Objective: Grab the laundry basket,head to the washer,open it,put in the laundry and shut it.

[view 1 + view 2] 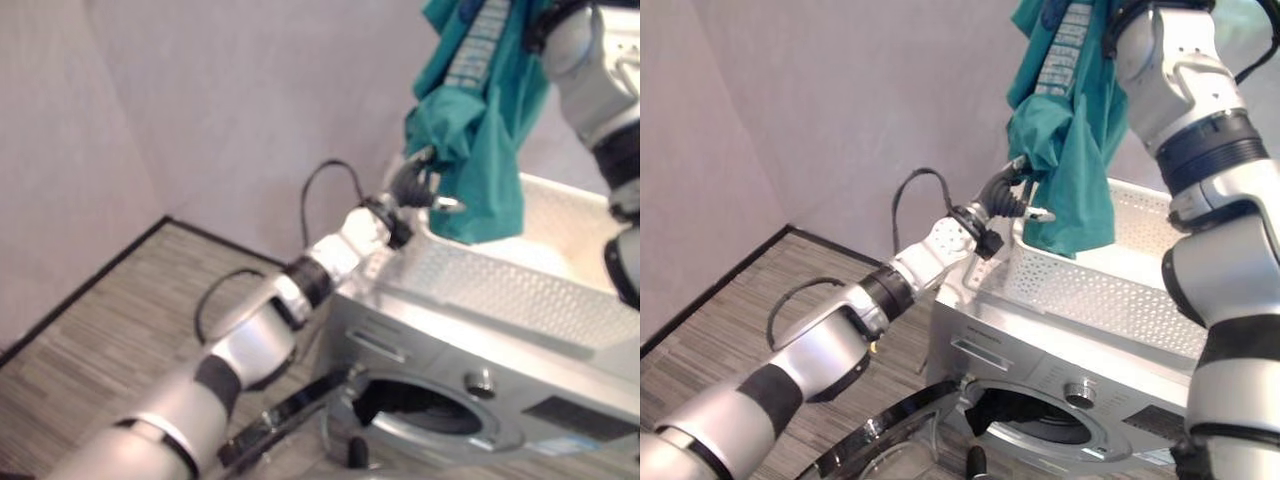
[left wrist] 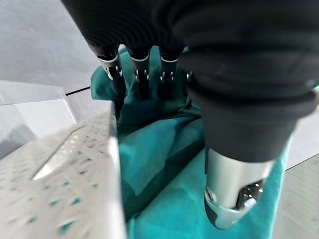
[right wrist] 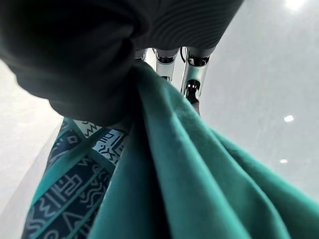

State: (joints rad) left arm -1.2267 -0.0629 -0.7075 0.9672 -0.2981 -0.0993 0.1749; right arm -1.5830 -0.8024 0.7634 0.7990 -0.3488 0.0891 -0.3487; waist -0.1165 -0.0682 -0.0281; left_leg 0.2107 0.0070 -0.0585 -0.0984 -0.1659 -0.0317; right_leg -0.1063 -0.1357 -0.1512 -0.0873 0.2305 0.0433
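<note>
A white perforated laundry basket [image 1: 1080, 290] stands on top of the silver washer [image 1: 1040, 365]. The washer's round door [image 1: 890, 440] hangs open, and dark laundry [image 1: 1005, 410] shows in the drum's mouth. Down to the basket hangs a teal garment [image 1: 1070, 150] with a patterned band [image 3: 75, 184]. My right hand [image 3: 192, 74] is shut on its top. My left hand [image 1: 1005, 195] is at the basket's near left corner. Its fingers [image 2: 142, 74] lie straight against the garment's lower folds, and its thumb [image 2: 229, 194] stands apart from the cloth.
The washer stands in a corner of plain pale walls [image 1: 230, 110]. Striped wood-look floor [image 1: 110, 330] with a black baseboard [image 1: 90, 285] lies to its left. The open door juts out low in front of the washer.
</note>
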